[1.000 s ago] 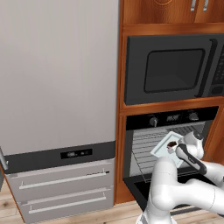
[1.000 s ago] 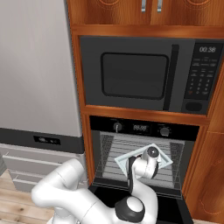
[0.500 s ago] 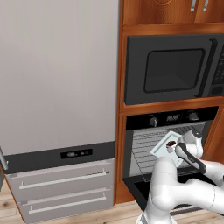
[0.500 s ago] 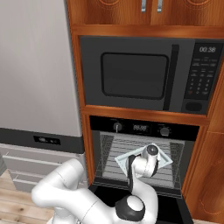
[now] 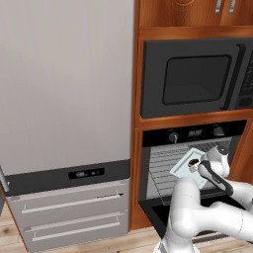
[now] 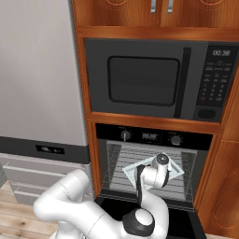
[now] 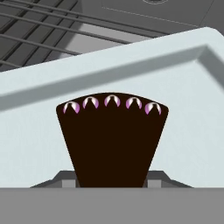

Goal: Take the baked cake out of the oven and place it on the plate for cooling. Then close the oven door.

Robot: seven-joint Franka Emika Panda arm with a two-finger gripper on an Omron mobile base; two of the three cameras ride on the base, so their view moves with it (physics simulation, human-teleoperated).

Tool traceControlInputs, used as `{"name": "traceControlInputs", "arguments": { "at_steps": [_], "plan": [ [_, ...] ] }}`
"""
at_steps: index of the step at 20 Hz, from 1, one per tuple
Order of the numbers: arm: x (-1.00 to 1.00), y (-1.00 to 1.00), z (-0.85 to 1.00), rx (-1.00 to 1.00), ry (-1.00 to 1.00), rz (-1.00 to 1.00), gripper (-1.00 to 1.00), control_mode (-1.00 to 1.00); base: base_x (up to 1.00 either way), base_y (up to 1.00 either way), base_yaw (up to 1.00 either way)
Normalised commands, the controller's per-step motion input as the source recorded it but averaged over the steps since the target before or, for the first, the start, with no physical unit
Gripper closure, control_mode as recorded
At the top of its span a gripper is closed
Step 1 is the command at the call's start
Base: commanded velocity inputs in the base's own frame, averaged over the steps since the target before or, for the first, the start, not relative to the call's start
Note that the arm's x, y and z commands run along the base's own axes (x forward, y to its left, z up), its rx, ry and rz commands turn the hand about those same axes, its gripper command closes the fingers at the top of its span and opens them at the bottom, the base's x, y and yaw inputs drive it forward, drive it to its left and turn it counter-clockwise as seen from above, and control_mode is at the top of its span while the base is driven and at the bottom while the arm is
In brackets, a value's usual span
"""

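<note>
the oven (image 6: 154, 136) sits in the lower right of both base views, under a black microwave (image 6: 149, 79). the oven door (image 6: 149, 214) is dropped open and lies flat at the bottom of the right base view, partly behind the arm. inside, on the wire rack (image 6: 116, 170), rests a pale square tray (image 7: 183, 100) turned corner-on to the opening.

the cake (image 7: 113, 142) is a dark wedge-shaped slice with a row of pale pink dabs along its wide edge. in the hand view it stands at bottom centre on the tray. its long axis runs up the frame, narrow end toward the camera and wide end away. the gripper (image 7: 113, 183) has a finger tip at each side of the narrow end, so the jaws appear clenched on the cake across its narrow width. actual contact is masked by the slice and the frame edge, so the hold is judged, not confirmed.

relation for the coming move: the slice lies between the jaws, inside the cavity, with the open door below and nearer the base. withdrawal would therefore run back along the slice's long axis, clear of the tray lip.

writing: the microwave display reads 00:38 and the oven display shows digits too small to read. no brand is legible.
</note>
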Motion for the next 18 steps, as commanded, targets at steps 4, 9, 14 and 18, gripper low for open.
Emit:
{"name": "traceControlInputs", "arguments": {
  "at_steps": [4,9,14,18],
  "plan": [
    [-0.01,-0.06,0.0,0.0,0.01,0.0,1.0,-1.0,0.0,0.0,0.0],
    [0.0,-0.02,0.0,0.0,0.01,0.0,1.0,-1.0,0.0,0.0,0.0],
    [-0.03,-0.06,0.06,0.0,0.0,0.0,1.0,-1.0,0.0,0.0,0.0],
    [-0.25,-0.23,0.16,0.0,0.0,0.0,1.0,-1.0,0.0,0.0,0.0]
  ]
}}
